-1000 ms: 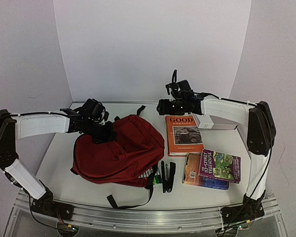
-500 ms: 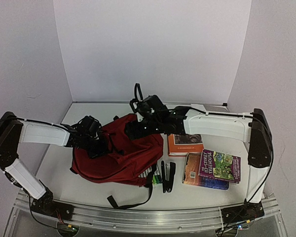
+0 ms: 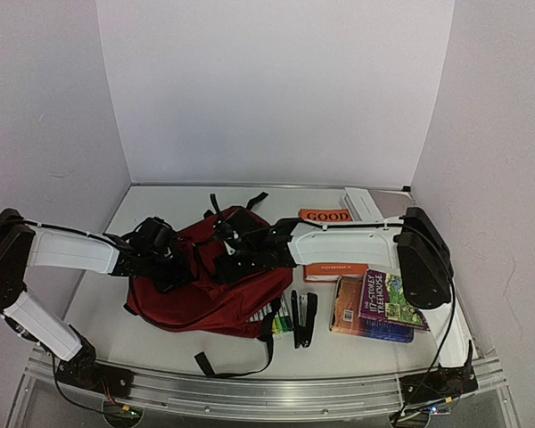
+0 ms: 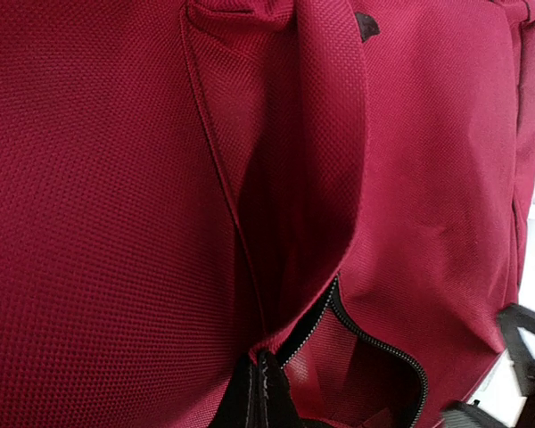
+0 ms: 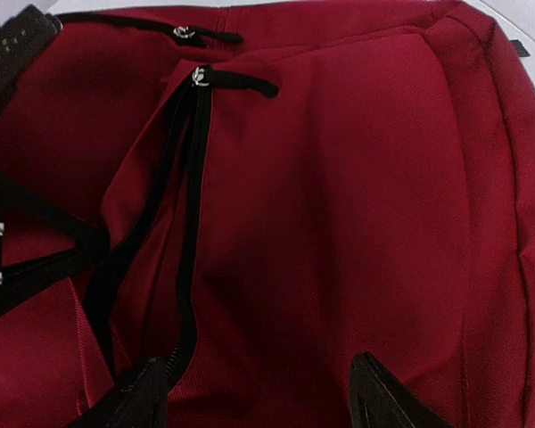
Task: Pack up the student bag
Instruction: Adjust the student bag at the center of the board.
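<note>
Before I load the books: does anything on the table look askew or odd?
Nothing spilled or damaged. The student bag lies slumped and crumpled, its zipper partly open, with a fold pinched in the left fingers. The books overlap loosely.

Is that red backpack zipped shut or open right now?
Partly open: the left wrist view shows the student bag with its zipper parted around a gap.

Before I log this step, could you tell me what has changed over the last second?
The right gripper swung left from above the orange book to over the bag, jaws open and holding nothing. The left gripper drew slightly nearer, shut on the bag's fabric throughout. The orange book, stacked books and pens stayed put.
</note>
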Robot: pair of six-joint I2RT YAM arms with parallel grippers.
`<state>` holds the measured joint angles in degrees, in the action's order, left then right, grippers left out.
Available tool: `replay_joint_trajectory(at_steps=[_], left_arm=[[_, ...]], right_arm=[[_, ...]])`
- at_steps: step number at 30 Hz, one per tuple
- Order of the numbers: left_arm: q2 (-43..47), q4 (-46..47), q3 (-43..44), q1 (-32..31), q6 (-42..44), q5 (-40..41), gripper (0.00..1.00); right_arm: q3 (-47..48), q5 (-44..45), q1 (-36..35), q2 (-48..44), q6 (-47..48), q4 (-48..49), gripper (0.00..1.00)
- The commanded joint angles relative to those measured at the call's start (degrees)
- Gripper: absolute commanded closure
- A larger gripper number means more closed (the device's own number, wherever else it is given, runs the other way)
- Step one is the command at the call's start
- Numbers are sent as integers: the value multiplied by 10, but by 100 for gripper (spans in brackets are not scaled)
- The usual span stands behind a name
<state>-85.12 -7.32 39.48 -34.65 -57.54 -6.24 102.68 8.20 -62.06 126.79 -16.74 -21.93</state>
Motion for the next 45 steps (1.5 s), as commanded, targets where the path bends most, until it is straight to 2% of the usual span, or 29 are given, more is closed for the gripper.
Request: replay_joint_trajectory(at_steps=[1, 12, 16, 18, 23, 25, 29, 37, 42, 45], left_arm=[[9, 15, -9, 3, -9, 3, 100], [0, 19, -8, 3, -9, 1, 100], [5, 13, -7, 3, -8, 3, 100], [9, 9, -7, 3, -8, 6, 100], [14, 1, -4, 3, -6, 12, 100], [17, -2, -4, 3, -6, 14, 100], [25, -6, -7, 3, -8, 20, 100], [35, -20, 5, 3, 2, 25, 100], [35, -12, 9, 3, 11, 17, 99], [44, 4, 14, 3, 37, -1, 90]], right_arm=[[52, 19, -11, 36, 22, -30, 32], [101, 7, -16, 102, 44, -56, 33], [111, 22, -17, 121, 46, -68, 38], [111, 27, -16, 123, 47, -70, 46], [115, 80, -17, 113, 23, -67, 91], [112, 97, -16, 96, 3, -52, 100], [73, 100, -16, 35, -51, 10, 100], [-101, 55, -16, -93, -148, 244, 100], [-114, 35, -16, -84, -157, 262, 100], [-118, 25, -16, -77, -160, 262, 100]])
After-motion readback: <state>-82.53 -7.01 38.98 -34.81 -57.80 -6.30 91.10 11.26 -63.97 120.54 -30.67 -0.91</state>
